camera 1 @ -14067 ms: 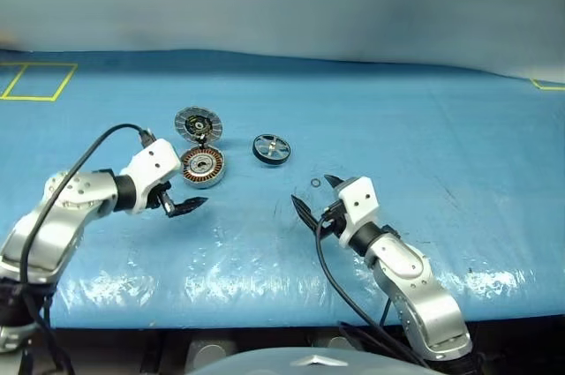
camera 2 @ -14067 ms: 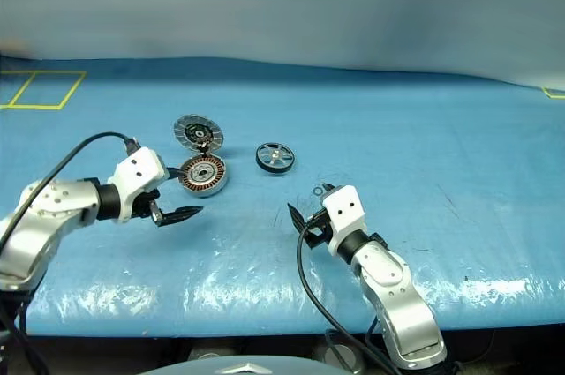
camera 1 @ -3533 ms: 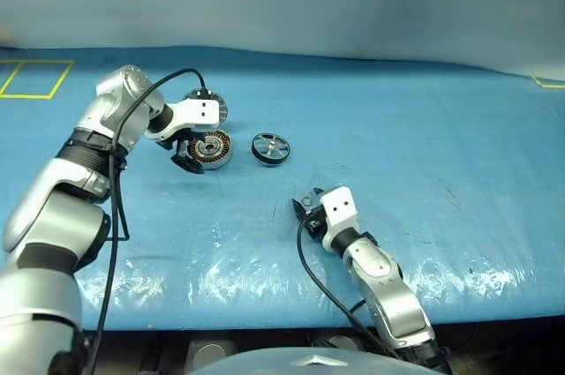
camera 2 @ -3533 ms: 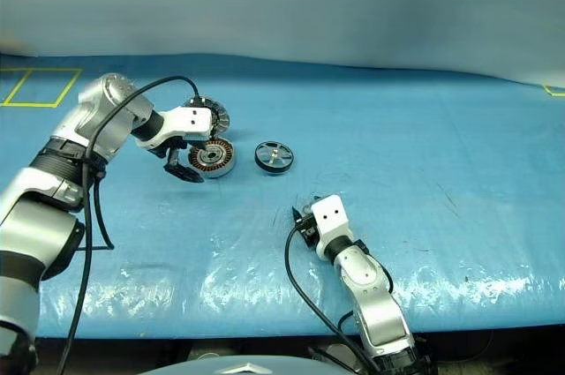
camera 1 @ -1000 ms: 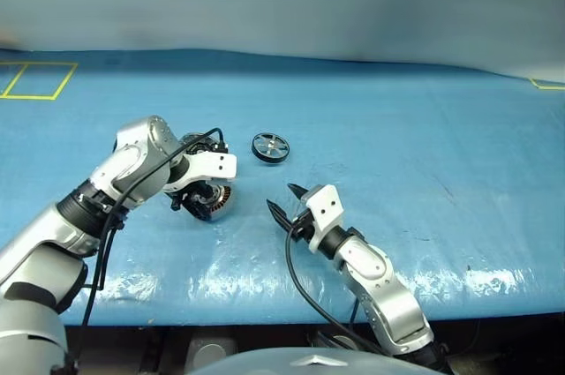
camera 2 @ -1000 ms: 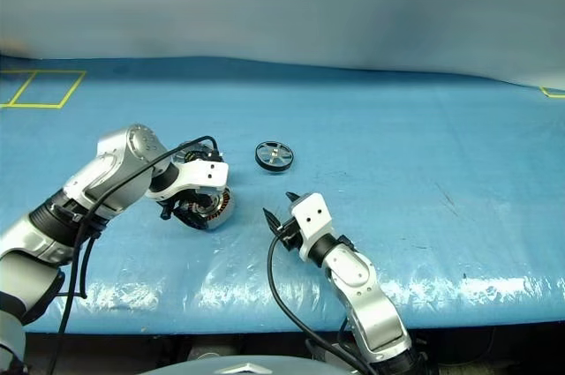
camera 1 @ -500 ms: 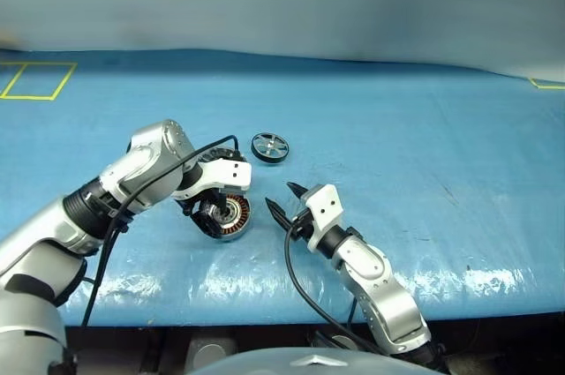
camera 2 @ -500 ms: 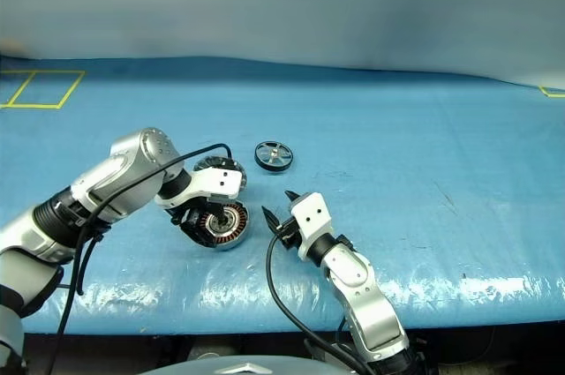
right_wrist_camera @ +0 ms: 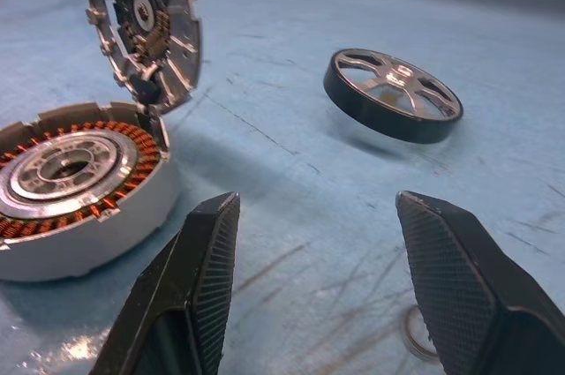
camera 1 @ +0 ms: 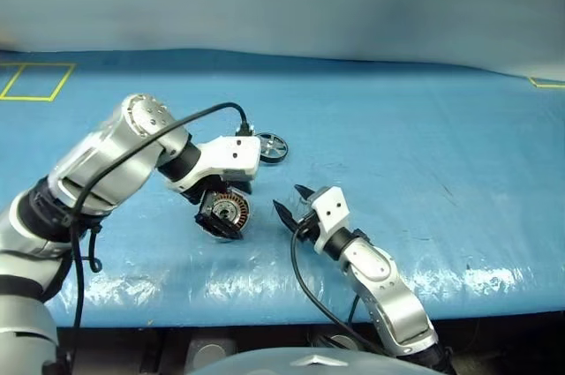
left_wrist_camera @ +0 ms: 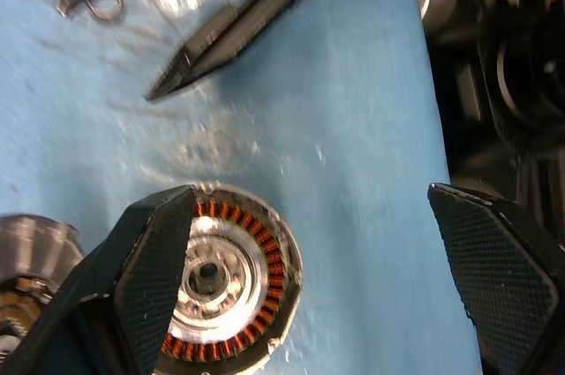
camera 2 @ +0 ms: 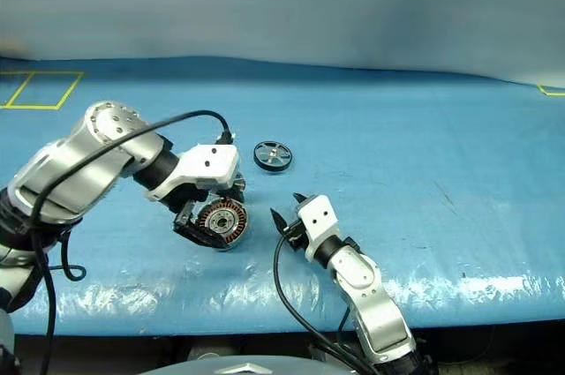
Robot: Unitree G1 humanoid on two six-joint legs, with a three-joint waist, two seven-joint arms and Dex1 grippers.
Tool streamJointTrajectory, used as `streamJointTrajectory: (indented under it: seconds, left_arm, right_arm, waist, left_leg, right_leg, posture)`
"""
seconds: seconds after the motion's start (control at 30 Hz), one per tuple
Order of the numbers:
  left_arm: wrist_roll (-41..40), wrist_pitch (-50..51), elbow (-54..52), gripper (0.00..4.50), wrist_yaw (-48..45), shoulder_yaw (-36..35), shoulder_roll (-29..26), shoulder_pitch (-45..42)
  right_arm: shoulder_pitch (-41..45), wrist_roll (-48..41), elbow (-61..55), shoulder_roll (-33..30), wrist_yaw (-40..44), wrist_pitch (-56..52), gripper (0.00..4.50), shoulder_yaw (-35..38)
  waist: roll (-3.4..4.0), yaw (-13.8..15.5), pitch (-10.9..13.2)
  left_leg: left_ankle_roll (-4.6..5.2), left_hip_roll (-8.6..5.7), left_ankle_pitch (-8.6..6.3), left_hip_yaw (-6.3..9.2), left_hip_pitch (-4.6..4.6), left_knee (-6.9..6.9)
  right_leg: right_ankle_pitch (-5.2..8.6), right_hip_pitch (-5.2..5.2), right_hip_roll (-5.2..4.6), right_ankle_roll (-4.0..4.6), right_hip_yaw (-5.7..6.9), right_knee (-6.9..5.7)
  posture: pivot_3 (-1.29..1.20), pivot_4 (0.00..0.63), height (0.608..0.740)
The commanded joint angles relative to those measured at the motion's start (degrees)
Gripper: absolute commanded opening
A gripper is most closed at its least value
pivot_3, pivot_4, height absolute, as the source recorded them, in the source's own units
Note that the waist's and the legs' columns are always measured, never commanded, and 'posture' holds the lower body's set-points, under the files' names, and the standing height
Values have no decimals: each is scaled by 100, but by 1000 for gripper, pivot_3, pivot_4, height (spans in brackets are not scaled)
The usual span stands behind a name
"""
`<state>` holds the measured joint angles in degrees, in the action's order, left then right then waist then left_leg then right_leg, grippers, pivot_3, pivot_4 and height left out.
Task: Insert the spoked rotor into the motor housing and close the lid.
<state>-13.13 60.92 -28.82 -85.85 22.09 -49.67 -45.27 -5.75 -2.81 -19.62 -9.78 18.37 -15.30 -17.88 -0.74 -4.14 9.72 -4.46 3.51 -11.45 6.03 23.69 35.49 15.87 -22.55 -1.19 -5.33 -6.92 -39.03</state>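
Head views: the spoked rotor [camera 1: 271,147] lies flat on the surface, beyond both claws toward the far edge. The motor housing [camera 2: 221,221] sits nearer the near edge, under the open, empty left claw [camera 1: 221,216].

Right wrist view: the right claw [right_wrist_camera: 331,278] gapes empty; the rotor lies ahead, and the lid [right_wrist_camera: 141,26] stands up.

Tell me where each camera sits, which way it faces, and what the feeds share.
Head pair: above, looking forward and down on the blue table, both arms, the motor housing, the spoked rotor.
Left wrist: looks down between the open left gripper fingers at the housing's copper windings.
Right wrist: low, level with the table, past the open right gripper at the housing, the upright lid and the rotor.
Shared: every feed shows the housing.
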Motion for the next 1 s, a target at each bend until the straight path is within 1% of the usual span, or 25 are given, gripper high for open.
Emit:
streamJointTrajectory:
  seconds: [0.03,0.1,0.17,0.2,0.23,0.27,0.3,0.4,0.43,0.57,0.67,0.7,0.83,0.97,1.0]
  left_arm:
    - [-538,37,-657,4479,1017,-1332,527,1253]
    - [-652,-310,-907,4479,1658,-1948,1033,2162]
    - [-542,-1180,-1128,4479,2475,-2427,1774,3137]
    - [-465,-1840,-1193,4479,2847,-2596,2195,3598]
    - [-315,-2269,-1272,4479,3280,-2682,2546,4062]
    - [-228,-2526,-1325,4479,3576,-2700,2783,4406]
    - [-247,-2818,-1369,4479,3832,-2749,3093,4793]
    - [-184,-3758,-1360,4479,4374,-2689,3697,5872]
    - [-172,-3937,-1336,4479,4540,-2651,3831,6140]
    - [182,-5250,-1010,4479,5021,-2421,4260,7117]
    - [461,-5972,-694,4479,5324,-2220,4397,7488]
    - [509,-6195,-547,4479,5428,-2171,4456,7586]
    - [588,-7004,136,4479,5627,-2051,4527,7860]
    - [602,-7895,1078,4479,5894,-2217,4621,7918]
    - [572,-8071,1268,4494,5905,-2247,4606,7922]
  right_arm:
    - [109,335,-57,-143,-259,-233,2969,200]
    - [180,463,25,-173,-391,-420,2969,256]
    - [224,378,85,-120,-441,-527,2969,398]
    - [256,369,127,-102,-454,-574,2969,443]
    - [293,365,187,-78,-470,-608,2969,487]
    - [317,357,226,-64,-465,-643,2969,517]
    - [350,351,272,-54,-451,-668,2969,527]
    - [424,282,362,12,-391,-754,2969,512]
    - [432,268,368,22,-363,-784,2969,490]
    - [380,254,403,58,-270,-928,2969,376]
    - [361,297,568,58,-279,-974,2969,330]
    - [370,330,657,58,-303,-983,2969,320]
    - [484,516,1026,29,-421,-1098,2969,266]
    - [643,495,1301,126,-516,-1099,2969,368]
    - [663,497,1332,138,-540,-1137,2787,388]
  waist:
    - [0,-12,0]
    - [-1,-9,-1]
    - [-4,21,1]
    - [-3,34,0]
    - [-9,50,-1]
    - [-14,62,-4]
    - [-14,73,-5]
    - [-16,86,-6]
    - [-15,87,-6]
    - [-17,75,-7]
    - [-20,71,-7]
    - [-20,66,-8]
    - [-34,34,-21]
    - [-47,20,-40]
    - [-51,19,-47]
  left_leg:
    - [0,0,0,-4,-5,-1]
    - [0,1,0,3,1,3]
    - [-1,0,1,5,2,5]
    - [-1,0,1,5,1,6]
    - [-1,-2,1,4,-2,9]
    - [-2,-2,1,4,0,11]
    - [-2,-2,1,3,-2,12]
    - [-2,-6,1,-1,-10,23]
    - [-2,-6,1,-1,-11,28]
    - [-1,-7,1,-10,-15,48]
    - [1,-8,2,-15,-14,50]
    - [1,-8,2,-16,-14,49]
    - [1,-8,1,-27,-13,46]
    - [1,-6,0,-28,-16,43]
    - [1,-6,0,-28,-15,44]
  right_leg:
    - [0,2,-2,1,-2,-3]
    - [0,1,0,1,3,-5]
    - [-1,1,0,3,4,-9]
    - [-4,1,0,1,2,-5]
    - [-13,6,-5,15,3,-5]
    - [-20,8,-5,22,3,-4]
    - [-26,11,-5,22,2,2]
    - [-12,28,-10,31,-1,9]
    - [-6,29,-10,22,-3,10]
    - [-7,40,-14,20,-9,13]
    - [-7,31,-18,20,-12,14]
    - [-7,3,-18,20,-12,15]
    - [-7,-3,-22,20,-16,21]
    - [-6,-4,-22,21,-16,22]
    - [-6,-4,-22,21,-16,23]
  posture:
    - [0,150,740]
    - [0,150,740]
    - [0,150,740]
    - [0,150,740]
    - [0,150,740]
    - [0,150,740]
    - [0,150,740]
    - [0,150,740]
    - [0,150,740]
    - [0,150,740]
    - [0,150,740]
    - [0,150,740]
    - [0,150,740]
    - [0,150,740]
    - [0,150,740]
